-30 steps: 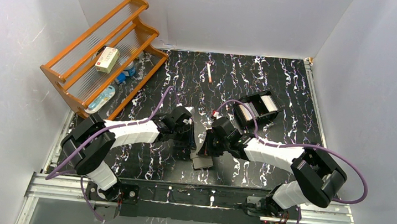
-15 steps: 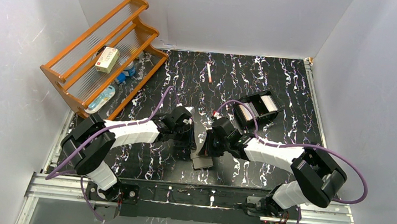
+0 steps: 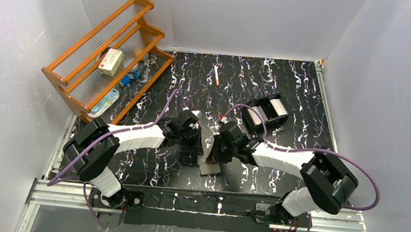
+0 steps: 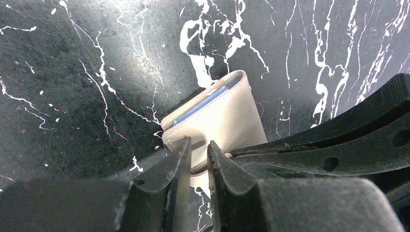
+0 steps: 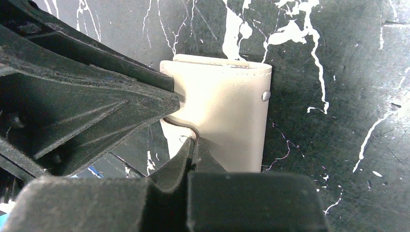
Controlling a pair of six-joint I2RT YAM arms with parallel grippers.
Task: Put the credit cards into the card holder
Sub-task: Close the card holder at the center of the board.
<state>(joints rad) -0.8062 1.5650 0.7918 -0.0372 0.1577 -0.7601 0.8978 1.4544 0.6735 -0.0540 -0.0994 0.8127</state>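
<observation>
1. The left fingers [image 4: 175, 166] are pinched almost together on a thin leaf of the holder [image 4: 220, 113], at the lower middle of the left wrist view. The leaf fills the sliver of gap between them.
2. The right fingers [image 5: 180, 159] are clenched on the holder's curved flap edge, at the lower middle of the right wrist view. Their tips sit right beside the other arm's black finger.
3. The holder lies folded on the worktop [image 3: 184, 73], at the lower middle of the top view, between the two wrists. A blue line shows between its leaves at the far end (lining or a card, I cannot tell).
4. I judge the holder light, soft and floppy with a smooth skin, so it should bend rather than lever open. The free leaf edges look like the best hold, one per arm, peeled apart with one leaf kept low on the worktop.
5. The cards [image 3: 276, 106] sit in a black tray [image 3: 265, 112], right of centre in the top view and well apart from the holder. They look thin, stiff and slick, and lying flat they would be hard to get under, so an edge hold suits them.
</observation>
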